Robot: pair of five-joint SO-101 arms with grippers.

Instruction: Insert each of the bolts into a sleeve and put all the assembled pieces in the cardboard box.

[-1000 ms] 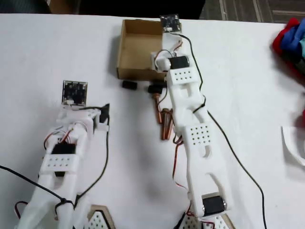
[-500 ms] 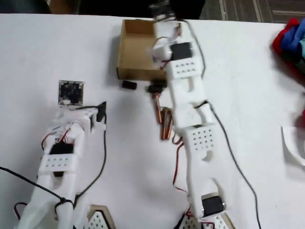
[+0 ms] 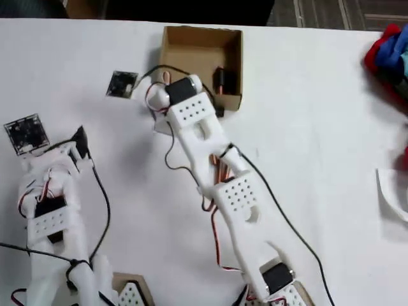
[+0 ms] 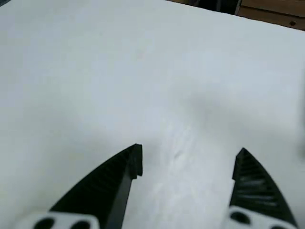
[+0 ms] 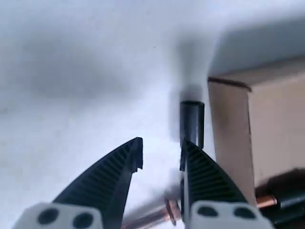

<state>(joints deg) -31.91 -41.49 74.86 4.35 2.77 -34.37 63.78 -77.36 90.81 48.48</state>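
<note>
**Sleeve pickup in hand**

High view: cardboard box [image 3: 191, 60] holds one dark piece [image 3: 220, 79].
Left wrist view: left gripper [image 4: 188, 160] gapes wide, empty, over table [image 4: 143, 71].
Right wrist view: right gripper [image 5: 161, 145] is part-open, empty; sleeve [image 5: 192, 121] sits just ahead of it, beside the cardboard box.
Next, likely: centre jaws on sleeve, close.

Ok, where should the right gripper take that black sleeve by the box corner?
Probably across its middle, from above. The sleeve seems to lie flat, its length pointing away from the right gripper, so the open jaws could close on its round sides. The box wall sits close beside it, so one finger would have to slip into that narrow gap.
</note>
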